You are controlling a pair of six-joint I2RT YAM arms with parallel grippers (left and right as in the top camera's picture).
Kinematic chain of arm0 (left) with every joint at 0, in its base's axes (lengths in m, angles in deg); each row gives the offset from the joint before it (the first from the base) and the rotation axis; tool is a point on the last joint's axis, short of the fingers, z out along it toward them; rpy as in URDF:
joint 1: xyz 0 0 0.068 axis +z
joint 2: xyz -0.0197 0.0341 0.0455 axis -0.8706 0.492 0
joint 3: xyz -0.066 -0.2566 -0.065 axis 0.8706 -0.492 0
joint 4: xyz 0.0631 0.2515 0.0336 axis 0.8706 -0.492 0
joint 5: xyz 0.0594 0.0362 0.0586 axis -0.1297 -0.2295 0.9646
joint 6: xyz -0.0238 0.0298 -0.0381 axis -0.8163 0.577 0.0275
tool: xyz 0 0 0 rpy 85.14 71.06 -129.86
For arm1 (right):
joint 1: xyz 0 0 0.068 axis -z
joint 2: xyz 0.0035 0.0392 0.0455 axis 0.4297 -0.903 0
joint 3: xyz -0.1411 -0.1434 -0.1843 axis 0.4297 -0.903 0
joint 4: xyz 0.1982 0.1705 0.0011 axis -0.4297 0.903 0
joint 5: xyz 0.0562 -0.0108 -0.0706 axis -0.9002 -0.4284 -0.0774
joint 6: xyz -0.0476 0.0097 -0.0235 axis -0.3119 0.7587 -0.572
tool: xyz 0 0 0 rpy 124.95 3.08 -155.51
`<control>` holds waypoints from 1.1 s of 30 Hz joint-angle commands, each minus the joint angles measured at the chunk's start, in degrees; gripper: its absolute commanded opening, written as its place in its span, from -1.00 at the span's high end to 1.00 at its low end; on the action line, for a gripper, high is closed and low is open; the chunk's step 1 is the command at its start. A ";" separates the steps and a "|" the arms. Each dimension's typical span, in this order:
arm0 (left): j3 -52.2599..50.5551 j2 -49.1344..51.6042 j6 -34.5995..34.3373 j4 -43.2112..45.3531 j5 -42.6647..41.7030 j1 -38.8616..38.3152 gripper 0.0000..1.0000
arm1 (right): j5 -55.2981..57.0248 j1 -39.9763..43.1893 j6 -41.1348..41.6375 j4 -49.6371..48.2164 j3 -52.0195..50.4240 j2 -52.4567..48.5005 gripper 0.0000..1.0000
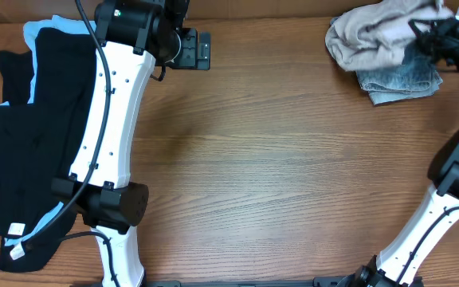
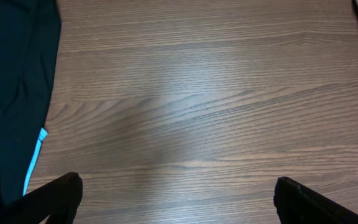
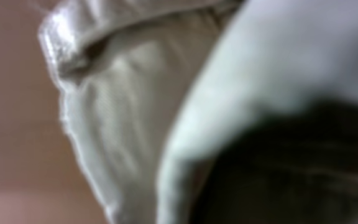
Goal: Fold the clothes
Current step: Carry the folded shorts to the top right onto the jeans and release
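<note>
The beige khaki shorts lie crumpled at the table's far right, on top of pale blue denim shorts. My right gripper is well above the table, at the raised edge of the beige shorts. The right wrist view is filled with blurred beige cloth and the fingers are hidden. Black garments with light-blue trim are stacked along the left edge. They also show in the left wrist view. My left gripper is open and empty over bare wood at the far left-centre, beside the black stack.
The wooden table is brown with visible grain. The left arm's white link lies over the right edge of the black stack. The right arm rises along the right edge.
</note>
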 commanded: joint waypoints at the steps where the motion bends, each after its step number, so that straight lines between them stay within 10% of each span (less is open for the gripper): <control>1: 0.17 1.88 -0.44 0.09 0.31 0.04 -1.00 | 1.18 2.27 -10.34 8.44 1.44 0.92 0.30; 5: 0.15 2.62 -0.44 0.31 0.31 0.04 -0.99 | 6.10 3.39 -17.79 25.46 1.46 0.92 -0.94; 21: 0.11 6.54 -0.39 1.16 0.37 0.07 -1.00 | 24.33 2.10 -36.11 51.78 5.14 14.27 -1.00; 33: 0.11 11.50 -0.39 3.98 0.26 0.04 -1.00 | 58.88 -14.43 -37.83 23.17 5.55 17.20 -1.00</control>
